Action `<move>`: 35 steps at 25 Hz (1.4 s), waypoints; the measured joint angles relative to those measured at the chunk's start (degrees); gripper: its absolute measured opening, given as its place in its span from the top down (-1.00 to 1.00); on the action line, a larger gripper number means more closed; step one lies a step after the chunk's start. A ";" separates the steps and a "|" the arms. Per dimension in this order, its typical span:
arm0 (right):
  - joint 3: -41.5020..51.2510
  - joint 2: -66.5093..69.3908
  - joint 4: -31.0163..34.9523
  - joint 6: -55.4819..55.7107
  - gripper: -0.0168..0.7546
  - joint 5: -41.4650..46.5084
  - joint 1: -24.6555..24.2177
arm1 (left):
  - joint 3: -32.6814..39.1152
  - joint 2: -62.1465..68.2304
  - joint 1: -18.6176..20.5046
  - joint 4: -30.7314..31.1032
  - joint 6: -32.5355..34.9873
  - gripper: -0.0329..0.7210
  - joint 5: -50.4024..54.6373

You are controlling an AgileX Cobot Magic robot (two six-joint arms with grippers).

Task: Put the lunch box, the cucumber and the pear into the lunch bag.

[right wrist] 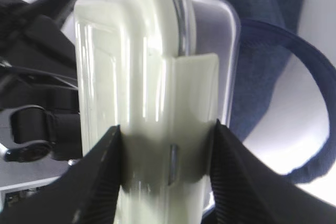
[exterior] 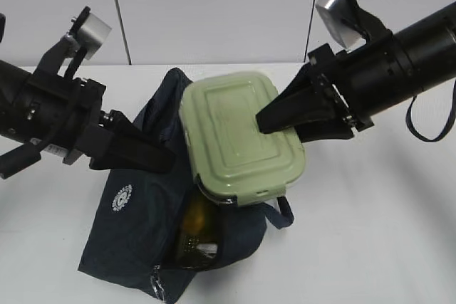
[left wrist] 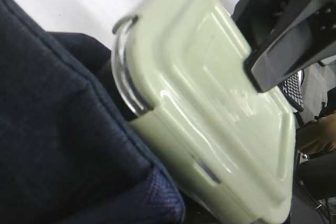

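Holding lunch box (exterior: 239, 133) between right fingers (right wrist: 100, 182) above lunch bag (exterior: 142, 226) mouth, left fingers (exterior: 139, 153) state unclear; needing level, slow lowering.

Right tool (right wrist: 167, 169) clamps the lunch box (right wrist: 131, 77) across its green lid edge. Lunch bag (right wrist: 268, 51) lies behind, one loop handle (right wrist: 320, 108) visible.

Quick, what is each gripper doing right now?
Left gripper: at the lunch bag, open or closed cannot be told.
Right gripper: closed on the lunch box.
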 joint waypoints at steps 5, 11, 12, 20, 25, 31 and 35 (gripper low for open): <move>0.24 -0.09 -5.20 2.97 0.00 0.07 0.00 | 0.00 0.00 0.00 -0.47 0.00 0.95 0.00; 0.24 -0.09 -6.23 6.37 0.00 0.07 0.00 | 0.00 0.00 0.00 -2.19 0.00 0.95 1.07; 0.24 -0.09 -6.23 6.62 0.00 -0.04 0.00 | 0.00 0.00 0.00 -2.45 0.00 0.95 1.37; 0.24 -0.09 -12.71 10.49 0.00 -2.00 0.00 | 0.00 0.00 0.00 -3.99 0.00 0.95 4.29; 0.24 -0.09 -12.82 11.04 0.00 -4.23 1.44 | 0.00 0.00 0.00 -4.11 0.00 0.95 4.81; 0.38 -0.09 -9.85 11.12 0.00 -9.53 6.93 | 0.00 0.00 0.00 -4.13 0.00 0.95 5.20; 0.38 0.14 -6.31 10.90 0.00 -10.59 7.83 | 0.00 0.00 0.00 -4.24 0.00 0.95 5.38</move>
